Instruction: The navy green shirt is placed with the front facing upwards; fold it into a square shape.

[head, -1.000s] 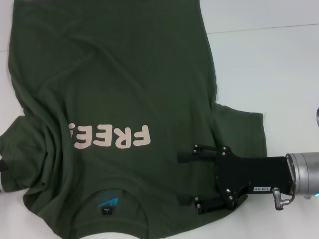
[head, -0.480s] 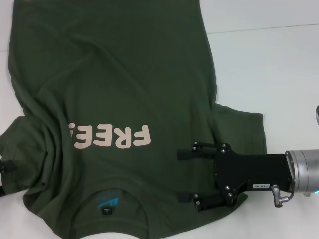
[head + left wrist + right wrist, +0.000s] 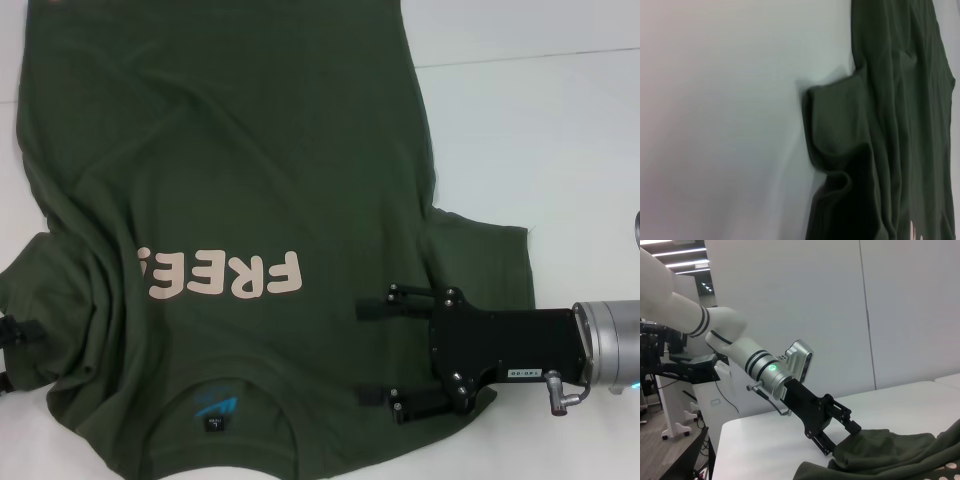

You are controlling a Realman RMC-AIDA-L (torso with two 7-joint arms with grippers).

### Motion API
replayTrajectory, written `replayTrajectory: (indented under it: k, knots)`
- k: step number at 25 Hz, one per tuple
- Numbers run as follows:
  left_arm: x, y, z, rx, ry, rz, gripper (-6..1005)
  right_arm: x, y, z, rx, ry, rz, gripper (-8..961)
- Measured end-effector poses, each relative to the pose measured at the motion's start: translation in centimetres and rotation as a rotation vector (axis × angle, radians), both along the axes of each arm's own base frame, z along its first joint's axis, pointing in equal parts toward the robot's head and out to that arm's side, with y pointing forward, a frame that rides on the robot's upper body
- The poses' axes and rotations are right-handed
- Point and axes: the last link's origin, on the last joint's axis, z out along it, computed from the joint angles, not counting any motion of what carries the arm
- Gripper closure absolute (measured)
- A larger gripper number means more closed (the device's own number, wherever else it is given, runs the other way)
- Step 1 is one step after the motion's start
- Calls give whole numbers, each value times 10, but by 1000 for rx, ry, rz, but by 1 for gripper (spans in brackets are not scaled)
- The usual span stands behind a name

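Navy green shirt [image 3: 230, 180] is spread unfolded; right gripper [image 3: 372, 355] is held wide open over it, nothing grasped; left gripper [image 3: 842, 432] is open too.

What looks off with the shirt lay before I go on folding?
The navy green shirt isn't flat: the sleeve on the robot's left is bunched into creases, with the left gripper at its edge. In the left wrist view that sleeve is curled over itself. The right gripper sits open over the other shoulder.
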Motion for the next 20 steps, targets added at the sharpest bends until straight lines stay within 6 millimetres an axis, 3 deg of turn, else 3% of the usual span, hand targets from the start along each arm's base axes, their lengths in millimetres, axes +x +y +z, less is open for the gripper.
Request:
replayTrajectory:
  k: [5, 20]
  knots:
    - [2, 1, -2, -13, 1, -8, 163, 0, 0, 0, 0, 1, 0, 26]
    - [11, 9, -8, -112, 59, -68, 560, 1, -1, 1, 5, 4, -6, 26]
